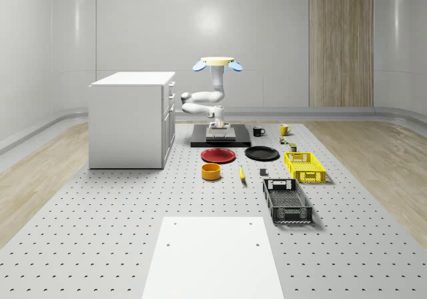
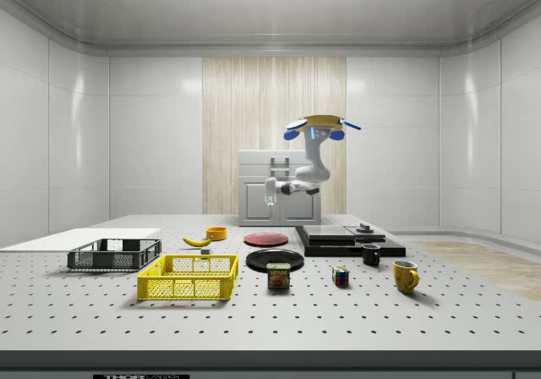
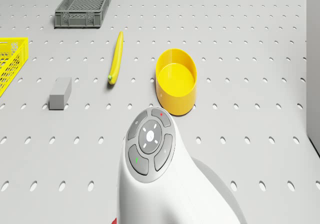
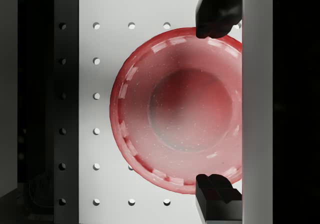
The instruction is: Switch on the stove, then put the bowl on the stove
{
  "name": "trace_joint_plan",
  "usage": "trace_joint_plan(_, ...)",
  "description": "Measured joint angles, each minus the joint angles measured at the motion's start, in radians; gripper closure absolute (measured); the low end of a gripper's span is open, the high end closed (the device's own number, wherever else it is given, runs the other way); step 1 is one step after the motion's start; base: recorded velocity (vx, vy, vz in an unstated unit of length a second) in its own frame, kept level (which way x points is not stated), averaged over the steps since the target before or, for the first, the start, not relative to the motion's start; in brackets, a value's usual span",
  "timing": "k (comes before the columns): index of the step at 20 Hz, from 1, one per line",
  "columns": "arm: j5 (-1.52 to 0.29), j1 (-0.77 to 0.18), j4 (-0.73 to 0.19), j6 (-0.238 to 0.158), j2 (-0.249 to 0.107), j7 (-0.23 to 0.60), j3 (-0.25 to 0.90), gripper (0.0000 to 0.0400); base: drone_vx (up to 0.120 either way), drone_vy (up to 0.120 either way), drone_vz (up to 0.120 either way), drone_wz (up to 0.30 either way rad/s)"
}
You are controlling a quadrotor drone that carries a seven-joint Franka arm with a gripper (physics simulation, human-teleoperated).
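Overhead, drone hovering, gripper released above red plate, bowl apart.

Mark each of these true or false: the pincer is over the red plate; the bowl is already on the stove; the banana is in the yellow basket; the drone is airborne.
1. The open pincer hangs above the red plate. True.
2. The yellow bowl is already on the stove. False: it stands on the table, empty and apart from the stove.
3. The banana lies in the yellow basket. False: it lies on the bare table, between the bowl and a small grey block.
4. The drone hovers in the air, resting on nothing. True: it is high above the table, near the stove.
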Motion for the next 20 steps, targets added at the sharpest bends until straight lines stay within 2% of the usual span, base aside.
trace_joint_plan(20,0.003,-0.003,0.001,0.006,-0.007,0.002,0.001,0.0000,0.120,0.000,0.000,0.000)
